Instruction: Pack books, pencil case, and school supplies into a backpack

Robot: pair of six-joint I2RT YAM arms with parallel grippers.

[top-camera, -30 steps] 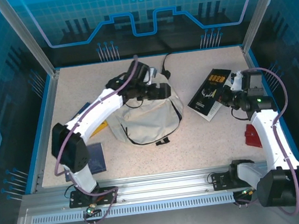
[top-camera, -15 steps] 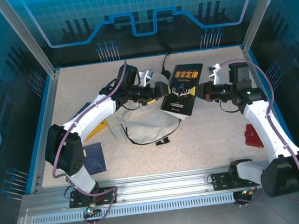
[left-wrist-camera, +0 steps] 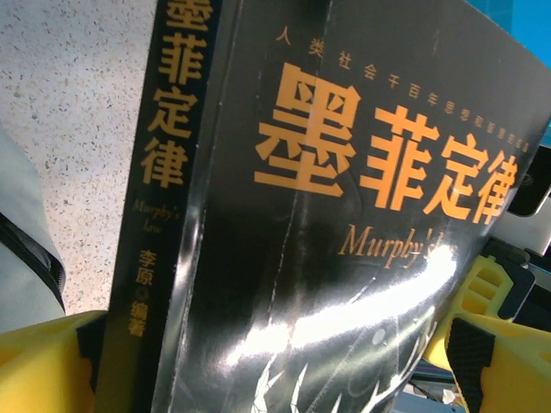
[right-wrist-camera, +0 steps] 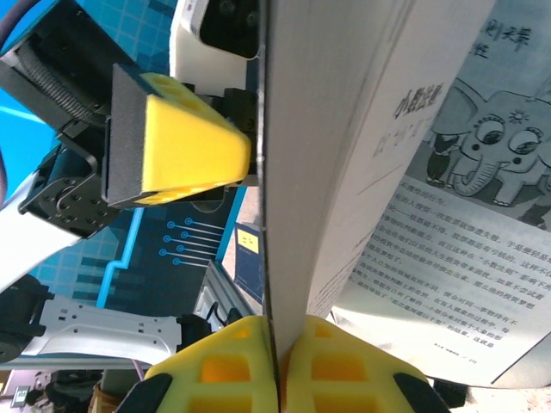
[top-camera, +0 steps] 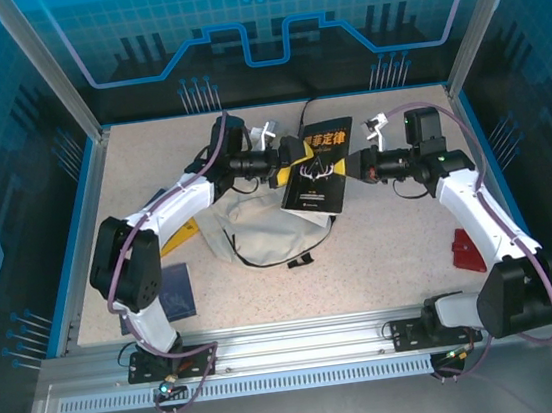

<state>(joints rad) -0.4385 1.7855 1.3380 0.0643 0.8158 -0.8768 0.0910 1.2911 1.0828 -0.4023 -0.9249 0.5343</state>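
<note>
From above, my right gripper (top-camera: 354,168) pinches the black book (top-camera: 315,166) by its edge over the backpack (top-camera: 268,226), toward the table's (top-camera: 411,240) far edge. My left gripper (top-camera: 285,155) is spread wide, straddling the book. The left wrist view reads the orange title; the right wrist view shows fanned pages and a cartoon elephant.

The black book (top-camera: 316,166) bars the space above the backpack (top-camera: 263,223).

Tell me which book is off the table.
The black book with orange lettering, pinched by the right hand above the backpack; the yellow book lies flat on the table.
</note>
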